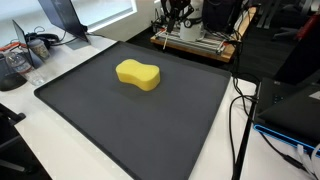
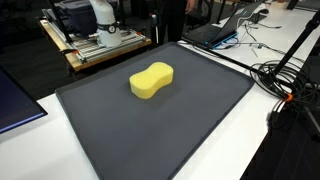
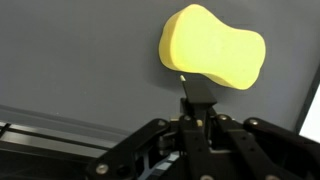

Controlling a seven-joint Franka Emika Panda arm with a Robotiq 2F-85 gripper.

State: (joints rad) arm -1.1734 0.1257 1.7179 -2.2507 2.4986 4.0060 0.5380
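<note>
A yellow, peanut-shaped sponge [image 1: 138,74] [image 2: 151,80] lies flat near the middle of a large dark grey mat [image 1: 90,115] [image 2: 205,125]. In the wrist view the sponge [image 3: 212,48] shows just beyond my gripper [image 3: 200,86], over the mat [image 3: 70,60]. The two black fingers hold a thin object between them. The fingertips overlap the sponge's near edge in the picture; they do not touch it. The gripper does not show over the mat in either exterior view.
A wooden cart with equipment [image 1: 195,40] [image 2: 100,45] stands behind the mat. Black cables [image 1: 243,110] [image 2: 285,75] trail along one side of the white table. A laptop [image 2: 215,30] and headphones [image 1: 40,42] sit near the mat's corners.
</note>
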